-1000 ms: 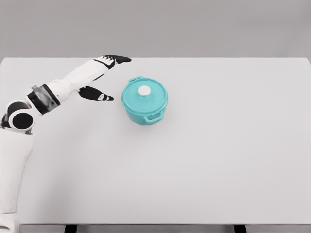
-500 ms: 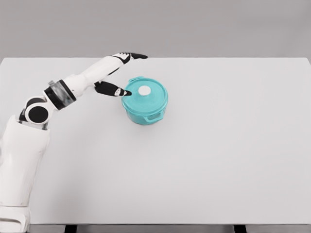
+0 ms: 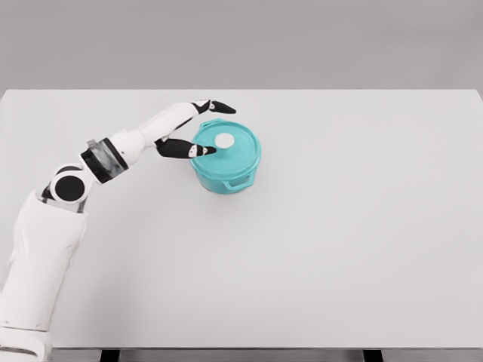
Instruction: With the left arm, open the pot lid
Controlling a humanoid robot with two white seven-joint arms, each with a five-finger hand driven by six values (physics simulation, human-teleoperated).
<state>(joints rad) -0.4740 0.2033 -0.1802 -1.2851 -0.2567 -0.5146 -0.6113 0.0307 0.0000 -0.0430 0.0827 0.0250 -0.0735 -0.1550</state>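
A teal pot [image 3: 225, 160] stands on the white table [image 3: 339, 226], left of centre, with its teal lid [image 3: 234, 151] on and a white knob [image 3: 224, 140] on top. My left hand [image 3: 213, 130] reaches in from the left at the pot's left rim. The hand is open: the black thumb [image 3: 189, 149] lies over the lid's left edge and the fingers [image 3: 219, 108] stretch past the far rim. The knob sits just right of the span between them, untouched. The right arm is out of view.
The white table's far edge runs just behind the hand. A grey wall lies beyond it.
My left arm has swung right toward the pot; the open hand went from well left of it to straddling the lid's left edge. The pot has not moved.
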